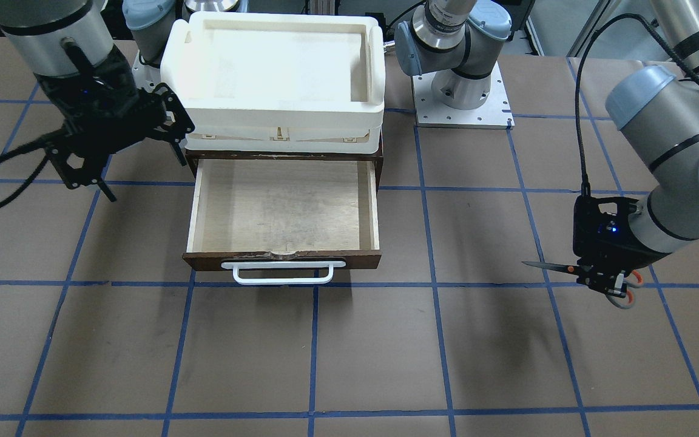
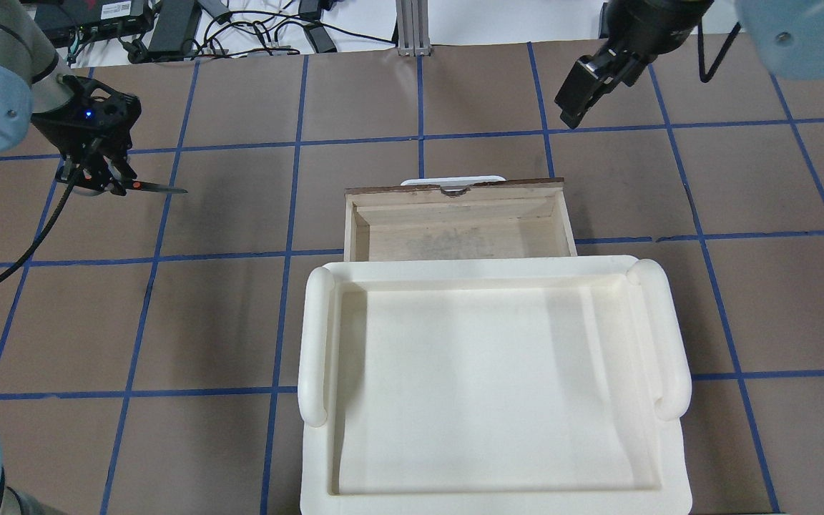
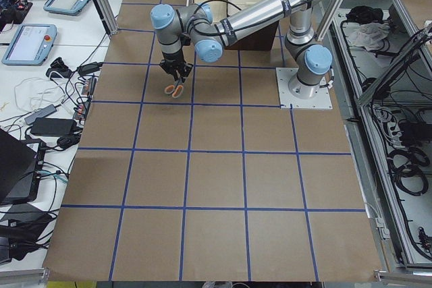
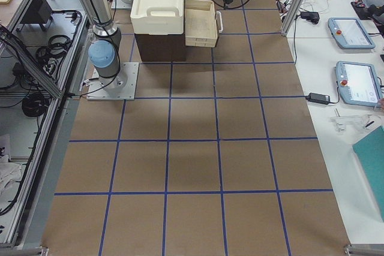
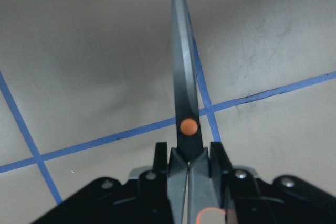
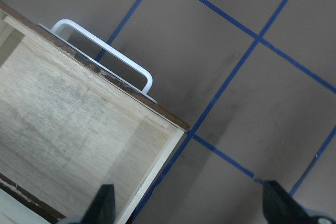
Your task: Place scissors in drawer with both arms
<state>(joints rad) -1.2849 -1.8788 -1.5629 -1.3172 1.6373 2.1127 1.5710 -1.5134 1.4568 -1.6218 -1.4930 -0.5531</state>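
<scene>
Drawer (image 1: 283, 206) pulled open, empty; scissors (image 1: 559, 266) clamped in left gripper (image 1: 598, 282), aloft, well apart from it; right gripper (image 1: 143, 173) spread wide, holding nothing. Remains: carrying over, release inside.

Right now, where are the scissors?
The scissors are at the overhead view's left, clamped in the left gripper. Their blades point toward the open drawer, but they are well apart from it.

My left arm (image 1: 683, 139) and right arm (image 1: 52, 36) are grey-silver tubes with light-blue joint caps (image 1: 638, 91) and black cables (image 1: 581, 133), my left gripper (image 1: 598, 279) and right gripper (image 1: 143, 176) black skeletal frames, the left one showing a blue light (image 1: 613, 229).
</scene>
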